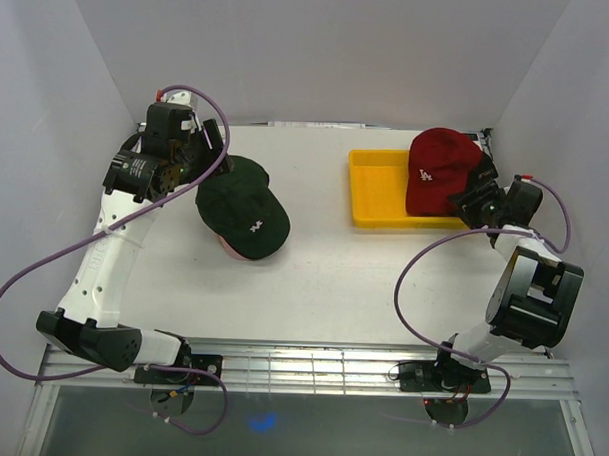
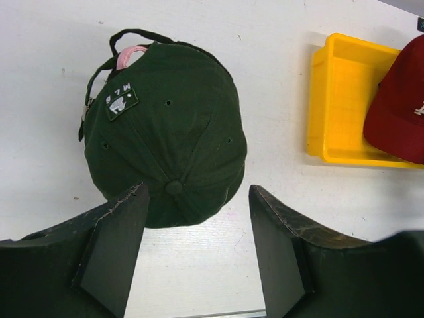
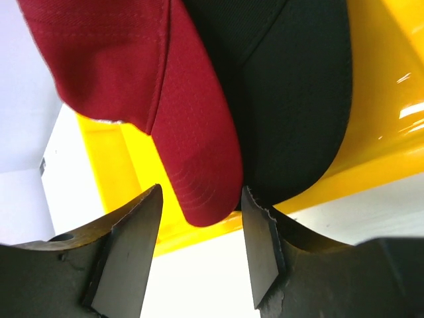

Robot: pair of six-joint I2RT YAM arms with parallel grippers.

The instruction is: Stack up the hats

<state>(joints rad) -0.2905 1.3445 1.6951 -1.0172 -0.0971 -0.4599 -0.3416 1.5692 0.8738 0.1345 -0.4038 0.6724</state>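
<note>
Dark green cap [image 1: 243,206], white-lettered; red cap [image 1: 442,168]; yellow tray [image 1: 376,195]

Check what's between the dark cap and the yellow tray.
Nothing sits there: only bare white table lies between the dark cap and the yellow tray. The top view shows the whole stretch, and the left wrist view agrees.

Matt cloth red cap [image 1: 442,170] lies in a glossy plastic yellow tray [image 1: 379,194].
</note>
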